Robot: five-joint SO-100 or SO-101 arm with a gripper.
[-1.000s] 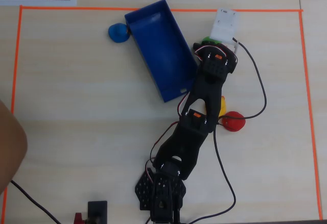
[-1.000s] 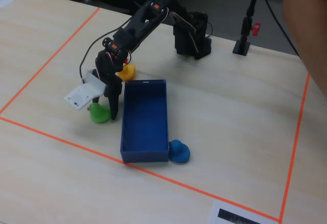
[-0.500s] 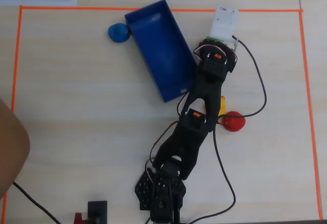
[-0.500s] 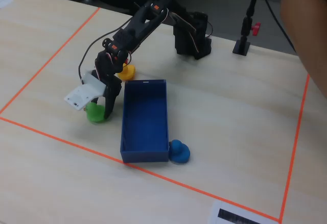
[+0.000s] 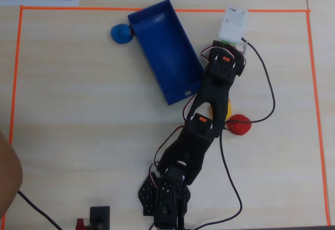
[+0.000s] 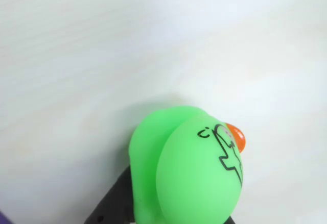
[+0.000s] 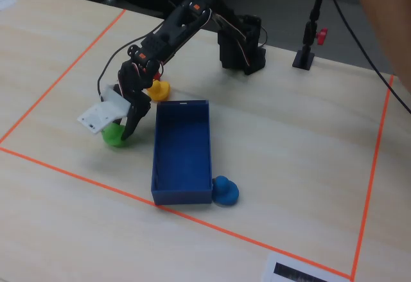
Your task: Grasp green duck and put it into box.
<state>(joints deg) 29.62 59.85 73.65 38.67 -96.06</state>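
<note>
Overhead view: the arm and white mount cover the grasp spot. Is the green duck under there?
Observer: Yes. The fixed view shows the green duck below the gripper, apparently on the table, just left of the box.
Operator: Gripped?
Observer: Can't tell. The wrist view shows one dark finger against the duck's lower left; the other finger is out of frame.
Operator: Which way is it facing?
Observer: In the wrist view its orange beak points right, away from that finger.
</note>
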